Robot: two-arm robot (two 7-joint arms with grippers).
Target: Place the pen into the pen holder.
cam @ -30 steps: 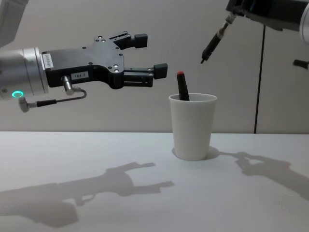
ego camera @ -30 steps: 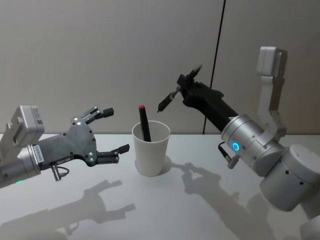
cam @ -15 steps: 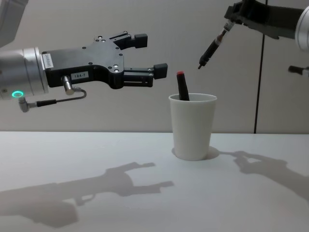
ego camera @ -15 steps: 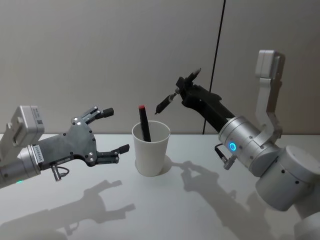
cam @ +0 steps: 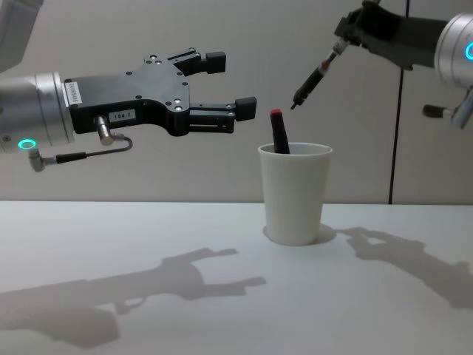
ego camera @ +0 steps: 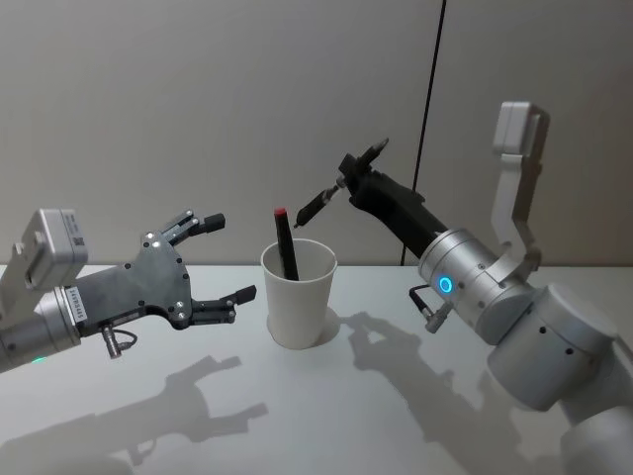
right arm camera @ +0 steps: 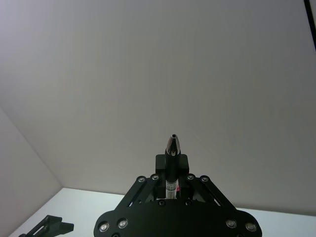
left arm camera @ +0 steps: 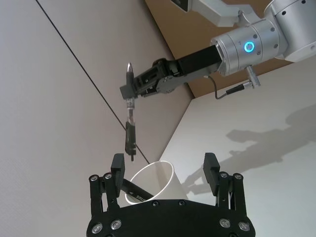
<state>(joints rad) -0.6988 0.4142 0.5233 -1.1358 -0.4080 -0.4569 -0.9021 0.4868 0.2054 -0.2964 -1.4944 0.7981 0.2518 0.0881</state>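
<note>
A dark pen (ego camera: 318, 203) (cam: 314, 78) is tilted in the air with its tip down, just above the mouth of the pen holder. My right gripper (ego camera: 348, 178) (cam: 346, 38) (left arm camera: 129, 89) is shut on its upper part. In the right wrist view the pen (right arm camera: 172, 148) sticks out between the fingers. The pen holder is a white paper cup (ego camera: 299, 297) (cam: 295, 196) (left arm camera: 153, 180) standing upright on the table. A black pen with a red cap (ego camera: 285, 242) (cam: 278, 132) leans inside it. My left gripper (ego camera: 229, 255) (cam: 233, 83) (left arm camera: 164, 160) hovers open to the cup's left, holding nothing.
The white table (cam: 148, 310) stretches wide around the cup and carries the arms' shadows. A plain wall with a dark vertical seam (ego camera: 430, 99) stands close behind the cup.
My right gripper has carried the pen leftward and a little lower, bringing its tip over the cup's mouth. The left arm and the cup have not moved.
</note>
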